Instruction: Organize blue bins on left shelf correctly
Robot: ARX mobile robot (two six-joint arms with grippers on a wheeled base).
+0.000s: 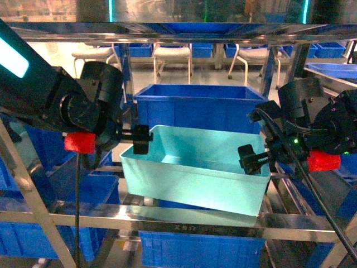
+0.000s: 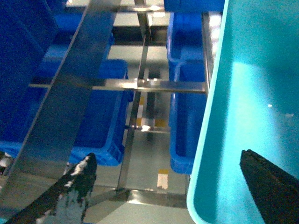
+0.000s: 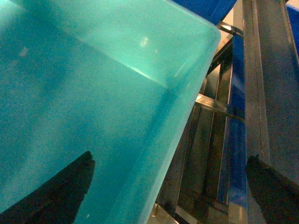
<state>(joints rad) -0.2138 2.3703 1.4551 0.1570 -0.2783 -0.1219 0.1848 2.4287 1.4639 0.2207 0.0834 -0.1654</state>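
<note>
One turquoise tub (image 1: 195, 173) lies crosswise, tilted.

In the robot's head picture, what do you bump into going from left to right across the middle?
Left arm's red band → left gripper → turquoise tub → right gripper → right arm's red band.

The tub (image 1: 195, 178) sits tilted on the shelf (image 1: 167, 215) rail at centre. A bin (image 1: 201, 106) stands behind it at 12 o'clock, another bin (image 1: 201, 248) below at 6. The left end effector (image 1: 140, 139) straddles the tub's 9 o'clock rim, the right end effector (image 1: 251, 158) its 3 o'clock rim.
</note>
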